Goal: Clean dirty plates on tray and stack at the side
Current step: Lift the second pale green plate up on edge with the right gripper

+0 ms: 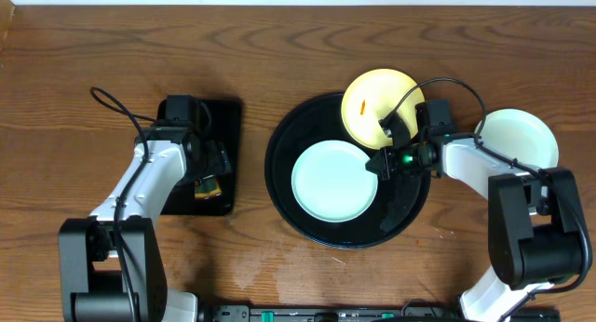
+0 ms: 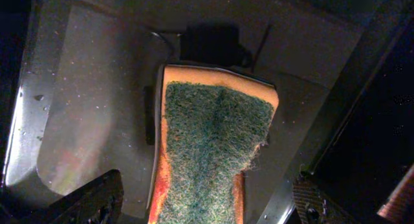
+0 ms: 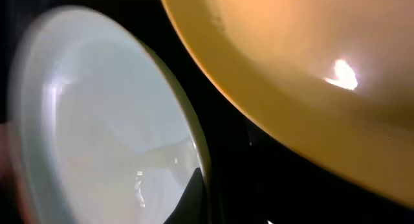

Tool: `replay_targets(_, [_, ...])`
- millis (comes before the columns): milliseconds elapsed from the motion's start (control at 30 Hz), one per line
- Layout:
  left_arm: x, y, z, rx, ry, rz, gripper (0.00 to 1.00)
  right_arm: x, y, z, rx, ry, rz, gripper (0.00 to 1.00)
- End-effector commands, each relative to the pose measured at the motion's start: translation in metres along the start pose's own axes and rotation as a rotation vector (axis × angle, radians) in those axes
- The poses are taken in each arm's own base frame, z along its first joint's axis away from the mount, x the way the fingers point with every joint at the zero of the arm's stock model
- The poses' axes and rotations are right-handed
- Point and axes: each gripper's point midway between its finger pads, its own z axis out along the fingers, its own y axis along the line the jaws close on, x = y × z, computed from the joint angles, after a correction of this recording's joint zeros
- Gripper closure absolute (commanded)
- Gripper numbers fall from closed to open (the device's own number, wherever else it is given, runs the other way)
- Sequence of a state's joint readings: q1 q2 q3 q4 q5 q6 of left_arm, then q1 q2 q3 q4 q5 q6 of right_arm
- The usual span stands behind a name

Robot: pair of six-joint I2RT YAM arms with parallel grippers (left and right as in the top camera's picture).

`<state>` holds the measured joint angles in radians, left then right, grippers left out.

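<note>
While left gripper [image 2: 204, 204] gapes wide over sponge [image 2: 213, 146], right gripper [image 1: 384, 162] closed, beside yellow plate [image 1: 372, 99]

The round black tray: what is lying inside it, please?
One mint-blue plate lies flat inside. A yellow plate with an orange smear overlaps the tray at its far rim. The right tool hides the floor beneath it.

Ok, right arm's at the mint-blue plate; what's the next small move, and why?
Probably lift the mint-blue plate with the right jaws. The left jaws stand open right above the sponge in the small tray, while the mint-blue plate is apparently pinched at its rim by the shut right jaws, and the yellow plate shows an orange smear to scrub.
</note>
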<state>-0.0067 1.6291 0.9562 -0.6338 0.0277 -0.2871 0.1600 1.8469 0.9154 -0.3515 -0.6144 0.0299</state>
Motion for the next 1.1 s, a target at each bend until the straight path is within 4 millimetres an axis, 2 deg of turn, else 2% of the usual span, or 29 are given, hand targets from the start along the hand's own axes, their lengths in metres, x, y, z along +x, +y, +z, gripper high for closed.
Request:
replay_targets(0, [0.0,0.001,-0.001,0.002,0.0,0.001,0.15,-0.006,-0.005,-0.021,0.142,-0.042,-0.009,0.99])
replay_targets(133, [0.0,0.001,-0.001,0.002,0.0,0.002,0.15,-0.02,0.009,-0.055,0.263,-0.129,-0.1,0.99])
replay_targets(333, [0.0,0.001,-0.001,0.002,0.0,0.001,0.15,-0.037,0.049,-0.098,0.453,-0.287,-0.273,0.99])
replay_targets(567, [0.0,0.001,-0.001,0.002,0.0,0.001,0.15,-0.046,0.073,-0.14,0.772,-0.448,-0.416,0.99])
replay_targets(733, [0.0,0.001,-0.001,0.002,0.0,0.001,0.15,-0.045,0.102,-0.167,0.959,-0.539,-0.557,0.99])
replay_targets(833, [0.0,0.001,-0.001,0.002,0.0,0.001,0.15,-0.046,0.118,-0.176,1.048,-0.566,-0.658,0.99])
replay_targets(1067, [0.0,0.001,-0.001,0.002,0.0,0.001,0.15,-0.039,0.148,-0.178,1.143,-0.571,-0.834,0.99])
